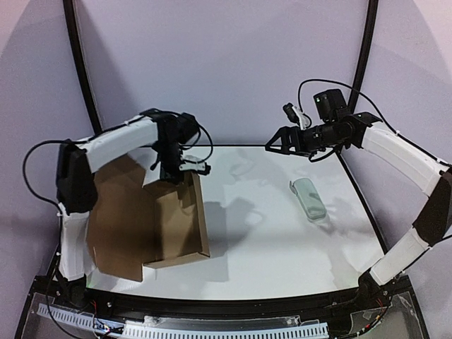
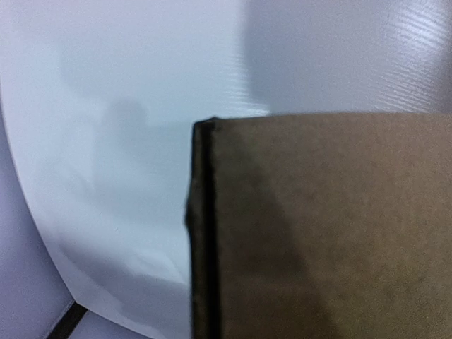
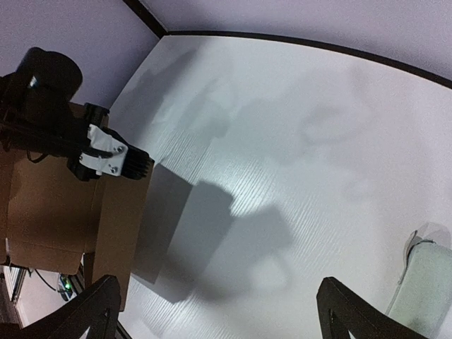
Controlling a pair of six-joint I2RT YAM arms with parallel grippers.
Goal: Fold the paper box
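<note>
Cardboard from the paper box (image 2: 318,226) is crowding the left wrist camera. One brown panel is filling the lower right of that view, with its raw edge running down the middle. No fingers are showing there, so I cannot tell whether the left claw (image 1: 171,171) is pinching the panel or only pressing against it. From above, that claw is sitting right at the top edge of a wall of the box that is standing upright. It looks to be steadying that wall so the fold does not drop flat. Outward from there, the box is lying on the left half of the counter (image 1: 268,247), under the left arm. The rest of its sheet is spreading lower and to the left of the raised wall, which is throwing a shadow to the right. Judging by this, the folding is only partly done. The right claw (image 3: 217,282) is hanging in the air over the far side of the counter, its jaws spread wide and gripping nothing. It is well apart from the box and facing it, probably waiting out of the way until a second flap needs pushing. A pale green case (image 1: 308,199) is lying on the right side of the counter, apart from both claws and playing no part in the fold.
</note>
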